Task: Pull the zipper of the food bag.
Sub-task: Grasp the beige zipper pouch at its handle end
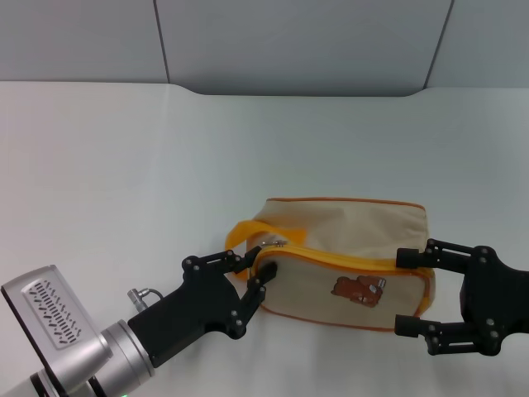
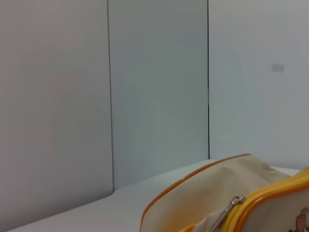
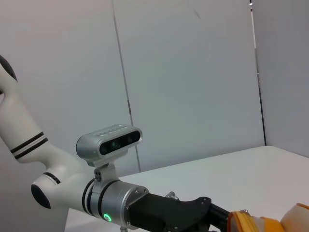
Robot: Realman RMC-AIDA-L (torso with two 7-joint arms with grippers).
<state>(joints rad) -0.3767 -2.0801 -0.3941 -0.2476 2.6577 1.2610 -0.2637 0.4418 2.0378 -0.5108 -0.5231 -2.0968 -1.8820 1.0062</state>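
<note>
Both tools touch the food bag (image 1: 347,248): left tool (image 1: 252,277) pinching zipper (image 1: 331,260); right tool (image 1: 405,291) wide

- No letters, numbers, brand names or signs can be read anywhere in these views
- The only mark is a small brown bear print (image 1: 358,289) with no wording, on the front panel of the beige canvas box-shaped food bag with orange piping (image 1: 347,248)
- The silver camera housing (image 3: 109,141) on the left arm's wrist bears no readable label
</note>
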